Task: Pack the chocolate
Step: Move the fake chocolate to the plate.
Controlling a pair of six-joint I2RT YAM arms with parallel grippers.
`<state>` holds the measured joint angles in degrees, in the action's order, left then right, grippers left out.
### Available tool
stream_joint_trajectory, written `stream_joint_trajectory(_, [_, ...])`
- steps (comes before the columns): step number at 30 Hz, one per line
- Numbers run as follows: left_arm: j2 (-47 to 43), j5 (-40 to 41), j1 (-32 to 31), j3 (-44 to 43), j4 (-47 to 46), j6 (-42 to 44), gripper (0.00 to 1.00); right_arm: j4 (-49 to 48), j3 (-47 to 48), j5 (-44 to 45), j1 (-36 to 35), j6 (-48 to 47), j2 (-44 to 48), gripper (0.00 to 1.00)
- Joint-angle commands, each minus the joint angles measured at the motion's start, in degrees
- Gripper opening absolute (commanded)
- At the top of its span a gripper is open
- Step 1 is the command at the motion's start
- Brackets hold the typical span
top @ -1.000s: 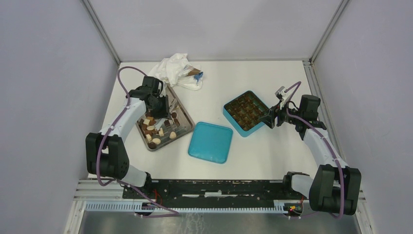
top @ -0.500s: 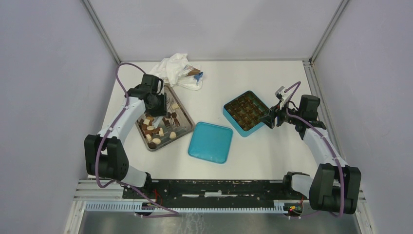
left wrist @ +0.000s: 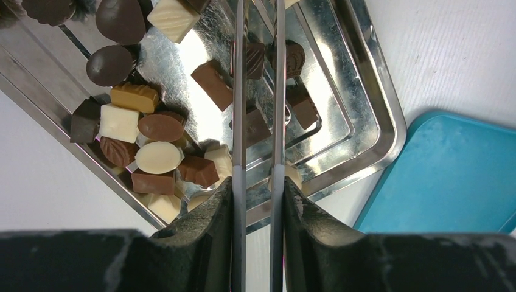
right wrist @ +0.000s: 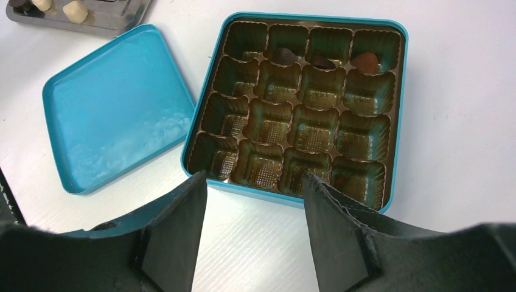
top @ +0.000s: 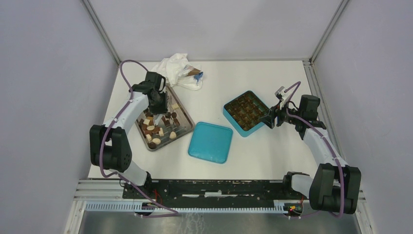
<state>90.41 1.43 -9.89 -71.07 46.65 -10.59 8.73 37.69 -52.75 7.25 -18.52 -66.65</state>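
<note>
most of the chocolate pieces (left wrist: pixel 158 157) lie heaped in a shiny metal tray (left wrist: pixel 377 121) on the left part of the white tabletop (top: pixel 253 78). there are dark, mid-brown and cream ones, some round, some block-shaped. the left jaws hang over that tray, pointing down among the pieces. they stand close together with only a thin slit between them. their tips run off the top of the left wrist view, so i cannot tell whether they pinch a piece or nothing at all.

the teal box (right wrist: pixel 316 17) sits open, right of the middle of the tabletop, with a brown insert of sixteen cups. three pieces sit in the row of cups farthest from the right jaws, two dark and one mid-brown. the right jaws are spread wide with nothing gripped between them, well above the table at the box's near side. the teal lid (right wrist: pixel 115 109) lies hollow side up between tray and box, just beside the box. a crumpled white bag (top: pixel 175 68) lies just past the tray's far end.
</note>
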Motion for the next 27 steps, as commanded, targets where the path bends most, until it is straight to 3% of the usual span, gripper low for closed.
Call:
stream_joint_trajectory(1, [-0.6,-1.0,-0.1,-0.1,-0.9,2.4,0.28,-0.3,2.4,-1.4,0.2,-1.1,-0.1,0.65])
stream_joint_trajectory(19, [-4.2,-7.8,-1.5,2.1,1.3,1.3,0.29,-0.3,2.4,-1.3,0.2,-1.2,-0.2,0.65])
stream_joint_trajectory(27, [-7.1,-5.3,-1.7,1.2,2.0,1.0,0.31,-0.3,2.4,-1.4,0.2,-1.2,-0.3,0.65])
